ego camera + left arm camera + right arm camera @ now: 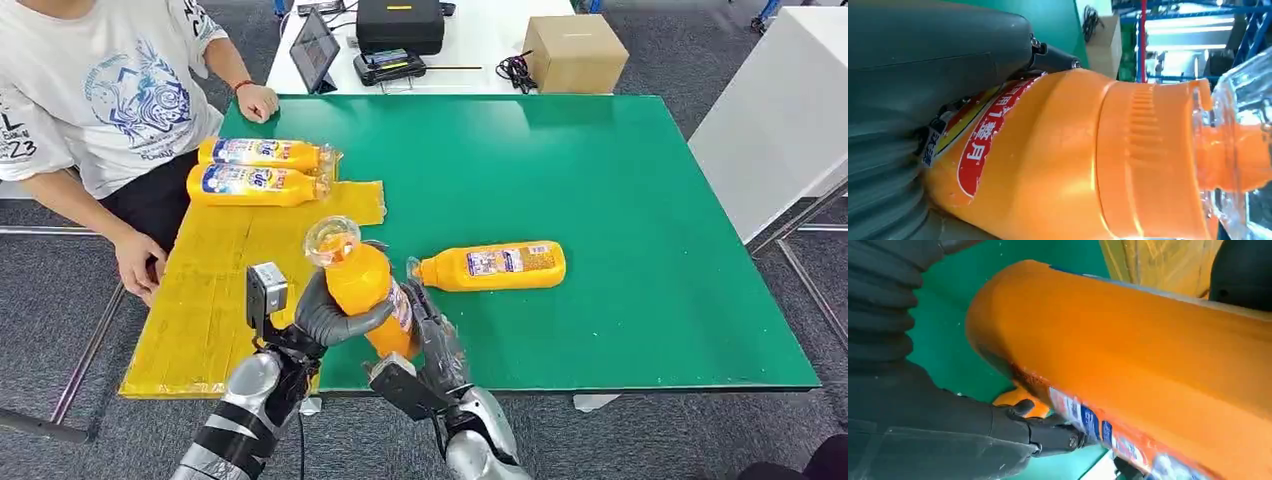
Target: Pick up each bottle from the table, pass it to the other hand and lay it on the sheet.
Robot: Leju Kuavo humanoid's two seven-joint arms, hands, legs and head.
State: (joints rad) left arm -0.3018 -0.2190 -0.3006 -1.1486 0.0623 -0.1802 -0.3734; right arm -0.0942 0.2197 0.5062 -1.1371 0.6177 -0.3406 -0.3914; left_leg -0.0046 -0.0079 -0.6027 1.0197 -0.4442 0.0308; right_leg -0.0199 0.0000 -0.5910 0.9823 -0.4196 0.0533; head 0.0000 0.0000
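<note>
Bottle (365,285) btwn both hands, near table edge (600,388)

The green table (620,200) carries a yellow sheet (215,290) just beyond the left hand (330,315), with two bottles (262,170) lying side by side at its far end. A third bottle (495,266) lies on bare green just beyond the right hand (430,335).

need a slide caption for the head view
The left hand grips an orange bottle mid-handover, the right hand letting go; two bottles lie on the yellow sheet, one bottle remains.
</note>
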